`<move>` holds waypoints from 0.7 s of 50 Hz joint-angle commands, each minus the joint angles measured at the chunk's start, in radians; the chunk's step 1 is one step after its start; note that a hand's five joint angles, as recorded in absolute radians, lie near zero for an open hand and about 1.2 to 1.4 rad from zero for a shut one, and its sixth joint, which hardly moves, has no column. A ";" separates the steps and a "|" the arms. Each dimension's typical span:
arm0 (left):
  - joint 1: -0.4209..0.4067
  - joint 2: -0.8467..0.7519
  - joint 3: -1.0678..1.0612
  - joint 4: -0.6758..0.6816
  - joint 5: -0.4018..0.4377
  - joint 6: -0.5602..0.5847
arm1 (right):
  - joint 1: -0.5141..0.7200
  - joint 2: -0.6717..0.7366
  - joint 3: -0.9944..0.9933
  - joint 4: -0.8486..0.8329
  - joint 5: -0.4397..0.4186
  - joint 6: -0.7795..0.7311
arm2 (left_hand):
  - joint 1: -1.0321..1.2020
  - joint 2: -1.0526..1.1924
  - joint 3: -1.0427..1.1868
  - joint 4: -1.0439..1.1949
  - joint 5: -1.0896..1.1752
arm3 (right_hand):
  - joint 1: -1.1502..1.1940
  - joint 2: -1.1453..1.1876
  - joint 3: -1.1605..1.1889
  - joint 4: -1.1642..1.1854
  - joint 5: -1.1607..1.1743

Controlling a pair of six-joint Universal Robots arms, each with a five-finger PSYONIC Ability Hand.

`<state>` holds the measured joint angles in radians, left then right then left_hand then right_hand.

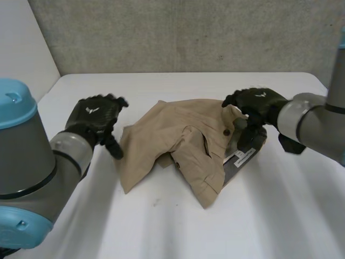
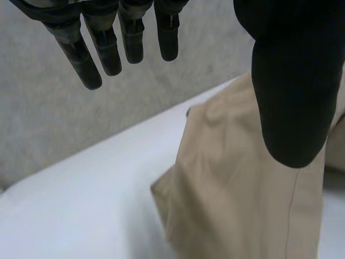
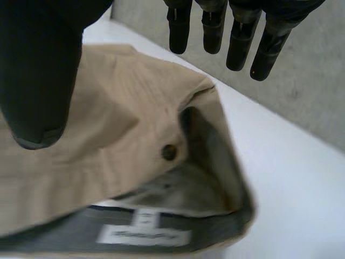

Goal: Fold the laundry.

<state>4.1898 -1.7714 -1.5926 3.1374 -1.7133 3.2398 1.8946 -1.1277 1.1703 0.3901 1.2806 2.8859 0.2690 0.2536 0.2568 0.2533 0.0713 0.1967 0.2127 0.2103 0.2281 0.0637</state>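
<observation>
Crumpled beige garment [image 1: 183, 145] lies mid-bench [image 1: 161, 226], its grey-lined waistband [image 1: 245, 154] toward the right edge. Left hand [image 1: 96, 118] is beside the garment's left edge, fingers straight, empty. Right hand [image 1: 256, 105] is over the waistband, fingers straight, gripping nothing.

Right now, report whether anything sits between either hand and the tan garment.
Nothing visible does. The left hand is open right beside the tan garment, at its side edge. The right hand is open over the waistband end, near the button.
</observation>
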 commanded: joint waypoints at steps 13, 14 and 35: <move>0.026 -0.243 -0.073 0.081 0.043 -0.127 | 0.006 -0.179 0.571 -0.414 -0.020 0.444 | 0.033 0.048 0.045 0.048 0.056 | -0.022 -0.038 -0.036 -0.054 -0.064; 0.026 -0.250 -0.069 0.090 0.040 -0.127 | 0.017 -0.147 0.563 -0.451 -0.020 0.476 | 0.041 0.057 0.054 0.057 0.065 | -0.022 -0.038 -0.036 -0.054 -0.064; -0.020 -0.442 0.138 0.102 -0.109 -0.103 | 0.129 0.106 0.353 -0.528 0.075 0.507 | 1.127 1.143 1.139 1.143 1.150 | 1.200 1.184 1.186 1.168 1.158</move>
<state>4.1883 -2.1825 -1.5165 3.2503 -1.7506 3.1226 2.0181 -1.0374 1.5865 -0.1367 1.3323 3.4069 0.7695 0.7502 0.7346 0.7375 0.5561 0.4593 0.5333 0.5120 0.5122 0.3059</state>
